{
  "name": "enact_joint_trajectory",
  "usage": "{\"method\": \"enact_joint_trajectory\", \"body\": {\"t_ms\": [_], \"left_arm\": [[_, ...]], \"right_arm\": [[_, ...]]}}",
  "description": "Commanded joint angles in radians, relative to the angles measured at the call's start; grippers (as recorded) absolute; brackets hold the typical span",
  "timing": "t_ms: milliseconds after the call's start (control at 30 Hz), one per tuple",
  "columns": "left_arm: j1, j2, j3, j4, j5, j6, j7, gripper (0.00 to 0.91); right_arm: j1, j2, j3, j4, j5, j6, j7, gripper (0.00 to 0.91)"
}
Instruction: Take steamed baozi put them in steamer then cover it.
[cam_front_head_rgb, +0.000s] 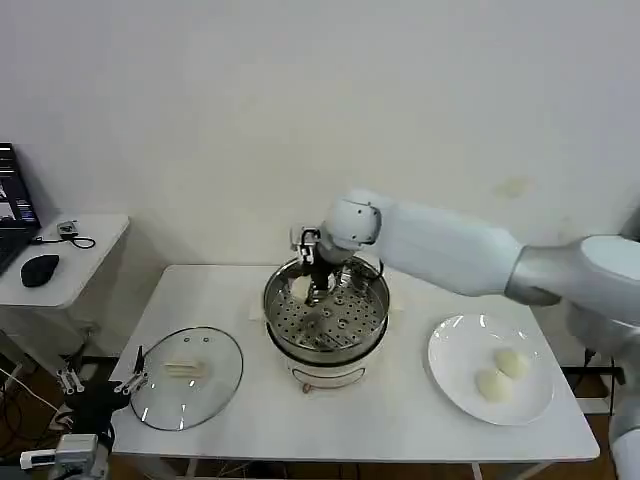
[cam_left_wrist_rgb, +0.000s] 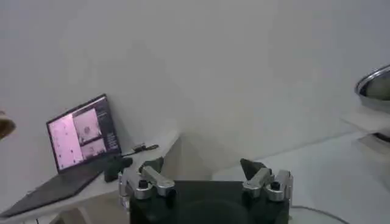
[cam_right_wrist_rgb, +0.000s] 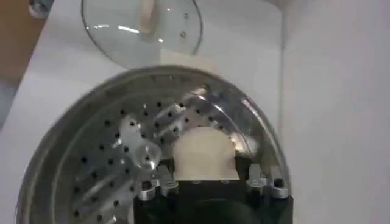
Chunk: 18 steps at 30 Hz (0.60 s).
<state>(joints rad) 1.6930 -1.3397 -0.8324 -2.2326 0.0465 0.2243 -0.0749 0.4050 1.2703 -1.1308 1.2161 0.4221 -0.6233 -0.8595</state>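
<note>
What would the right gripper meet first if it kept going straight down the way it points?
The right gripper points down into the round stainless-steel steamer, with a creamy-white round baozi between its fingers. Going on, that bun would likely meet the perforated tray first; the remaining gap is unclear.

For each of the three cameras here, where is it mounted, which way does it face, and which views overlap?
Head view: on the head, looking forward and down at the table; the right gripper reaches into the steamer, the left gripper waits raised beside the lid.
Left wrist view: over the open left gripper, facing the wall and a laptop.
Right wrist view: looking down into the steamer; the right gripper holds a bun.
Shared: the head and right wrist views both show steamer and lid.
</note>
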Motion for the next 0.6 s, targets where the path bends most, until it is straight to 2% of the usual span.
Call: {"method": "enact_joint_trajectory", "body": {"t_ms": [33,500,533,600], "left_arm": [[0.000,0.001,-0.001,0.003,0.000,0.000,0.000,0.907],[-0.001,0.000,-0.001,0.007,0.000,-0.002,0.000,0.907],[0.000,0.000,0.000,0.007,0.000,-0.002,0.000,0.907],[-0.001,0.000,-0.001,0.006,0.000,-0.001,0.000,0.907]], "right_arm": [[-0.029,0.072,-0.020,-0.068,0.019,-0.032,0.017,0.675],[-0.034,0.074,-0.025,-0.070,0.018,-0.034,0.016,0.675],[-0.034,0.073,-0.025,-0.069,0.018,-0.034,0.015,0.877],[-0.035,0.072,-0.026,-0.068,0.017,-0.034,0.015,0.907]]}}
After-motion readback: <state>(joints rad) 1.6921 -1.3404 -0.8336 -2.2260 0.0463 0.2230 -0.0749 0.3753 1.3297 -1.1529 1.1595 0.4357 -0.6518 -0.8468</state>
